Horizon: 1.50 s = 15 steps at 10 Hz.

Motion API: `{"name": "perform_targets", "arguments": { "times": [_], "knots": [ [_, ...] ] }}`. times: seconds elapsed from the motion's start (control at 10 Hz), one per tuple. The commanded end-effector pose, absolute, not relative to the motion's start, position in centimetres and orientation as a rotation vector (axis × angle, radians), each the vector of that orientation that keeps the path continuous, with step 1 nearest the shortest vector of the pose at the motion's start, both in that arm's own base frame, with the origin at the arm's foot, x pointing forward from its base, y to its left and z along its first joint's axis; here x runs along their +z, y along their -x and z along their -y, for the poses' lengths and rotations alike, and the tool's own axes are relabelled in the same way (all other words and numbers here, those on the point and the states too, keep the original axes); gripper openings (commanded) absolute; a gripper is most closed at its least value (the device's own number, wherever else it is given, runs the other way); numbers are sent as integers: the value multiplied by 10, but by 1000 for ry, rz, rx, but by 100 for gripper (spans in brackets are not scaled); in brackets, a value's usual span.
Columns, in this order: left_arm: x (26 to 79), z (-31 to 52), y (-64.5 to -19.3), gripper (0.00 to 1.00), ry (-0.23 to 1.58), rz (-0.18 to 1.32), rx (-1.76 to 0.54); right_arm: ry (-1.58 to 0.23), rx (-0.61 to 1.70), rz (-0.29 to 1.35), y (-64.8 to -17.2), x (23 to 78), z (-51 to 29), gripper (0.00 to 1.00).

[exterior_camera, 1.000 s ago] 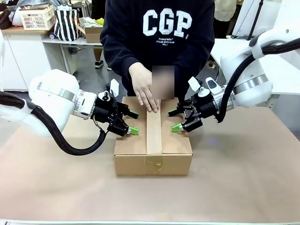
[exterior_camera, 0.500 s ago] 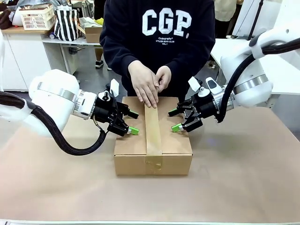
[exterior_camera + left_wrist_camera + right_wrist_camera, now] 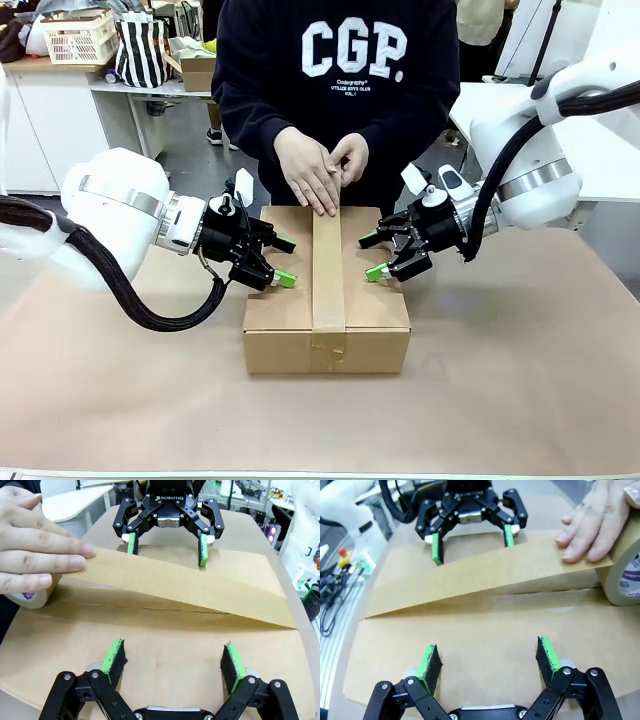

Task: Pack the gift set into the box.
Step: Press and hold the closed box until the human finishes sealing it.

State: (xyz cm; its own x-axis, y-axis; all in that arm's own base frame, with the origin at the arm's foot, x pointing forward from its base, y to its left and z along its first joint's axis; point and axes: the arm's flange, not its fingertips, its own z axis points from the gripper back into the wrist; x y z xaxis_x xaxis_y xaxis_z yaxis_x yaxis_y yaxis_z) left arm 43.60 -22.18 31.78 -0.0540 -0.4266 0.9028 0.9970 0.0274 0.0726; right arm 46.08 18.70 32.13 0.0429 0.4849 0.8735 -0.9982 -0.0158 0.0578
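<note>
The box [image 3: 290, 318] stands mid-table with its top flaps down. A strip of brown tape [image 3: 327, 270] runs along the seam and over the near edge. At the far edge, the person's hands [image 3: 318, 170] pull the tape off a roll [image 3: 625, 575], and the far part of the strip is lifted off the flaps [image 3: 190, 587]. My left gripper [image 3: 285, 262] is open over the left flap [image 3: 173, 660]. My right gripper [image 3: 371, 256] is open over the right flap [image 3: 489, 662]. Each has nothing between its fingers. The gift set is hidden.
Brown paper [image 3: 520, 380] covers the table around the box. The person stands close against the far edge. Shelves with a basket [image 3: 80, 35] and a striped bag [image 3: 142, 50] are far behind at the left.
The person's hands drew back from the box top to its far edge, stretching the tape along the seam. Both arms stayed where they were.
</note>
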Motion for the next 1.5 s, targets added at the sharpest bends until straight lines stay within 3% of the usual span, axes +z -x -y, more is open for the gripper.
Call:
{"name": "perform_targets", "arguments": {
  "times": [0.0,1.4],
  "knots": [
    [314,220,-434,100,822,946,-1407,-872,1390,775,-461,319,-189,100],
    [314,220,-434,100,822,946,-1407,-872,1390,775,-461,319,-189,100]
  ]
}}
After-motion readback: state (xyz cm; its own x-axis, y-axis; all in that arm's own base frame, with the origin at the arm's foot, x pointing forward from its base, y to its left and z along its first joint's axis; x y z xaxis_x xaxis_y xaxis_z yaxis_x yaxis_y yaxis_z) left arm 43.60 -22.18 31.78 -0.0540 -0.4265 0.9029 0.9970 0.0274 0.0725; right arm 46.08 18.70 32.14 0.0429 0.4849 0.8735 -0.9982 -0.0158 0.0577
